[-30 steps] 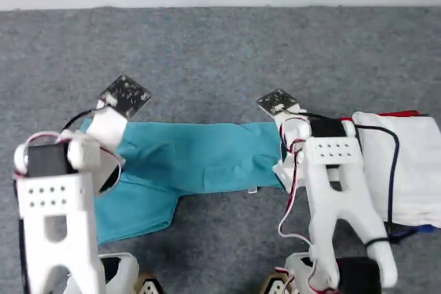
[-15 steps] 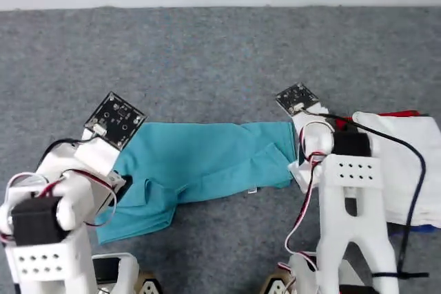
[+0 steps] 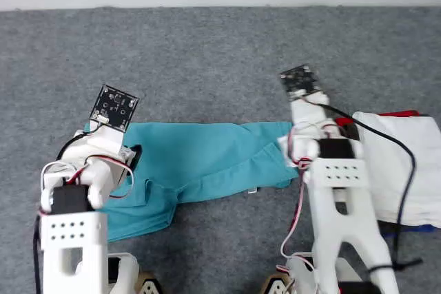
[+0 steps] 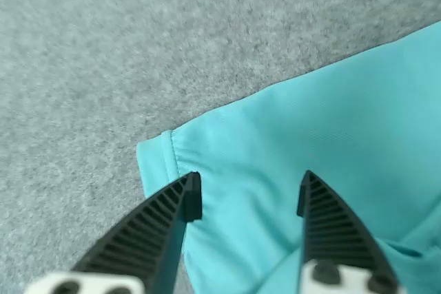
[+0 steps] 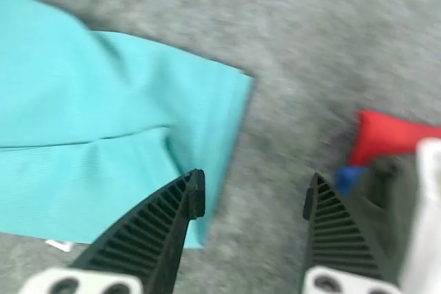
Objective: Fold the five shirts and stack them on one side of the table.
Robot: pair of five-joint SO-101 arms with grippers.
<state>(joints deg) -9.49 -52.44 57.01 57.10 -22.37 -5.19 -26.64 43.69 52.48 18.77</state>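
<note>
A teal shirt (image 3: 207, 160) lies spread across the middle of the grey table, one part folded over near its front left. My left gripper (image 4: 248, 194) hovers open over the shirt's far left corner (image 4: 162, 153), holding nothing. My right gripper (image 5: 255, 197) is open above the shirt's right edge (image 5: 231, 122), half over cloth and half over bare table. A stack of folded shirts (image 3: 403, 170) sits at the right, white on top, with a red edge (image 5: 386, 135) and a blue edge (image 5: 346, 178) showing beneath.
The grey felt table (image 3: 220, 53) stretches bare beyond the shirt to the white wall. Both arm bases (image 3: 69, 239) stand at the front edge, and the right arm's cable (image 3: 406, 170) crosses the white stack.
The right wrist has moved toward the far side. The left arm has moved slightly toward the far side and turned. The teal shirt's right edge now lies a little farther right.
</note>
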